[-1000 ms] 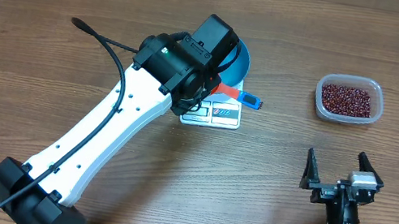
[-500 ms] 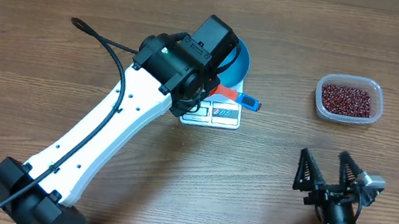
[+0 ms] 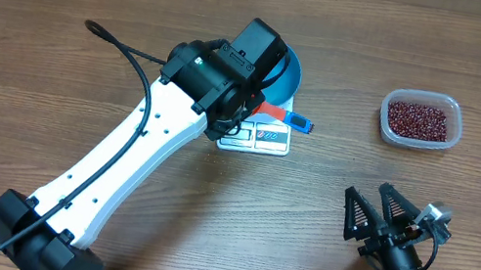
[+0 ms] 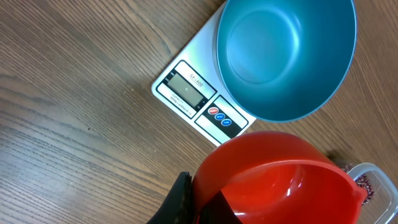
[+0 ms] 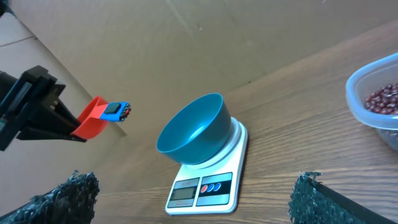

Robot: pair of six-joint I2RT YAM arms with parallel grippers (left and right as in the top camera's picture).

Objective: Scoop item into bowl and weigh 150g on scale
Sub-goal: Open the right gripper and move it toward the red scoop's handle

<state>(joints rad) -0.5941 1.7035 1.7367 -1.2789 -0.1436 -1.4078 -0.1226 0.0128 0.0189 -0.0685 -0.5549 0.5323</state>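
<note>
Left claw [image 5: 59,124] clenched on red scoop [image 4: 280,177] near blue bowl [image 4: 286,56], which sits on scale [image 4: 186,90]. Right claw [image 3: 375,214] released, wide apart.

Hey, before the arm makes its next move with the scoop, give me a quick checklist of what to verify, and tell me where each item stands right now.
1. Round bright blue bowl seated on flat white kitchen scale: ok.
2. Bowl empty before filling: ok, no beans inside.
3. Left end effector shut on red plastic scoop: ok.
4. Scoop loaded: cannot tell.
5. Small dark red-brown beans available in clear plastic tub: ok.
6. Right end effector open and away from the scale: ok.
</note>
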